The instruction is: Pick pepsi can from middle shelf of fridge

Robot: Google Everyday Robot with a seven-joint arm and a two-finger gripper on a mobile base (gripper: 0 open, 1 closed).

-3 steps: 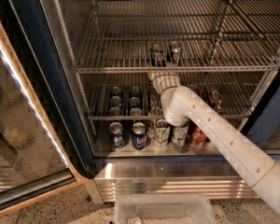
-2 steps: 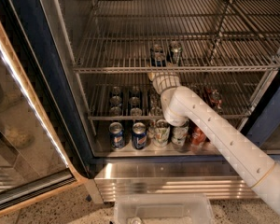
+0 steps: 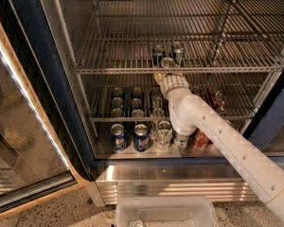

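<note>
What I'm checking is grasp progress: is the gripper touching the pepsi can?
Yes. In the camera view the gripper is closed on the pepsi can.

The small dark blue pepsi can (image 3: 157, 55) is held in the gripper over the fridge's (image 3: 38, 65) chrome wire middle shelf (image 3: 118, 56), well behind the front rail.

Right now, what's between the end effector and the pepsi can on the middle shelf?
Camera view: end effector well past the middle shelf's front rail; nothing between it and the pepsi can it holds.
</note>
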